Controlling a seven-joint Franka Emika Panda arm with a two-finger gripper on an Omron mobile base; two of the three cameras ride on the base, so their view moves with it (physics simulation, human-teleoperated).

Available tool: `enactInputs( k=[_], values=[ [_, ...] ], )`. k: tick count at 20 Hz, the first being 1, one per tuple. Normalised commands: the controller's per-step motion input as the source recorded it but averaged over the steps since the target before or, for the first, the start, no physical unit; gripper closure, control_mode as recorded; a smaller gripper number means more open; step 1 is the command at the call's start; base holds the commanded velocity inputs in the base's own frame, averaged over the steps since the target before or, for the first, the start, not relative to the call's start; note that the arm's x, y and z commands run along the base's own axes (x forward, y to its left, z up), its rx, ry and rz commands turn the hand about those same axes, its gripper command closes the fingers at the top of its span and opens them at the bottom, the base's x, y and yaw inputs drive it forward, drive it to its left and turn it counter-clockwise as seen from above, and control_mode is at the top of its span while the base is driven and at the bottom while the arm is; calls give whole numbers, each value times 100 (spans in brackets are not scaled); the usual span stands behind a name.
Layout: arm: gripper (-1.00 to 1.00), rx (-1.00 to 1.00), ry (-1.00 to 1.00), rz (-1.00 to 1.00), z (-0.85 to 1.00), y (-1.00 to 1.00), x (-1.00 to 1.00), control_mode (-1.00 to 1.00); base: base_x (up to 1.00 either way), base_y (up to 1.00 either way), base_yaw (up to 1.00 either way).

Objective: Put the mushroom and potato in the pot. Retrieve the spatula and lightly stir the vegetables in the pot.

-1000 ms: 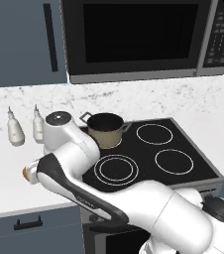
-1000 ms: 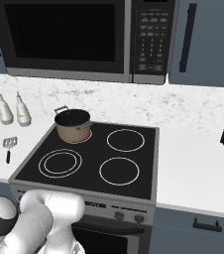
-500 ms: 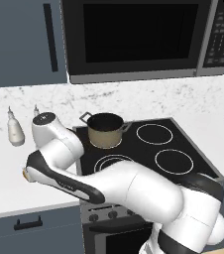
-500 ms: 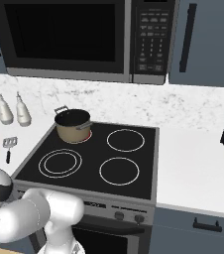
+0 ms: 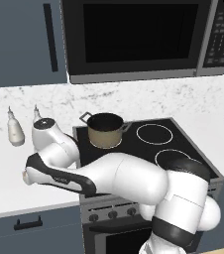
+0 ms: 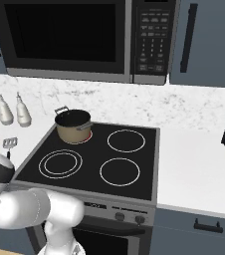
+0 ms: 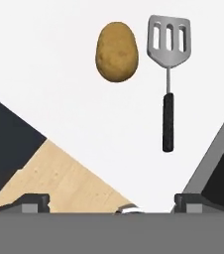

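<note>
while the two-finger gripper (image 7: 112, 201) hangs over the white counter (image 7: 44, 64) with its jaws spread wide and nothing between them, the golden yellow-brown oval potato (image 7: 116, 51) lies on that counter in the hand view, just beside the slotted silver spatula with the thin black handle (image 7: 168, 74) and apart from it. from the right base view the spatula (image 6: 9, 146) lies on the counter left of the black stovetop (image 6: 92, 159), and the small tan-sided pot with grey loop handles (image 6: 73, 126) stands on the far left burner. whether the mushroom is already in the pot cannot be told. the step in hand looks like picking up the potato: it would go best to centre the fingertips over the potato's narrow width, come straight down, and close only once both pads flank it, keeping clear of the spatula head so it is not nudged. a rounded lump may roll, so a slow, square closure seems wise.
</note>
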Motion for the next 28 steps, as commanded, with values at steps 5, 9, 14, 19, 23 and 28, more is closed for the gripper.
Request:
enactInputs(
  k=[5,9,14,19,23,28],
  values=[
    [-100,4,0,9,-19,22,26,-100,0,0,0],
    [-100,0,0,1,-11,24,25,-100,0,0,0],
    [-100,0,0,0,-4,25,21,-100,0,0,0],
    [-100,0,0,-2,-5,9,24,-100,0,0,0],
    [-100,0,0,-4,-14,0,24,-100,0,0,0],
    [-100,0,0,-3,-26,6,25,-100,0,0,0]
  ],
)
